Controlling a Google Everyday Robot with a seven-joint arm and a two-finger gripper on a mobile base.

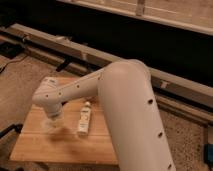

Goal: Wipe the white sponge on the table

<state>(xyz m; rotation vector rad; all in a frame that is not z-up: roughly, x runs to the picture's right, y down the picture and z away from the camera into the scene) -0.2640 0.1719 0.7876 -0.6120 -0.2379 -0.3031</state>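
The table (60, 146) is a small light-brown plank top in the lower left of the camera view. My big white arm sweeps from the lower right across it to the left. My gripper (51, 121) points down at the table's left part, a little above the surface. A blurred pale off-white patch at its tip looks like the white sponge (48, 128). Most of it is hidden by the gripper.
A small white bottle with a label (85, 119) lies on the table just right of the gripper. The arm hides the table's right half. A dark rail (75, 50) runs behind the table. Speckled floor lies all around, with a blue object (208, 151) at the right edge.
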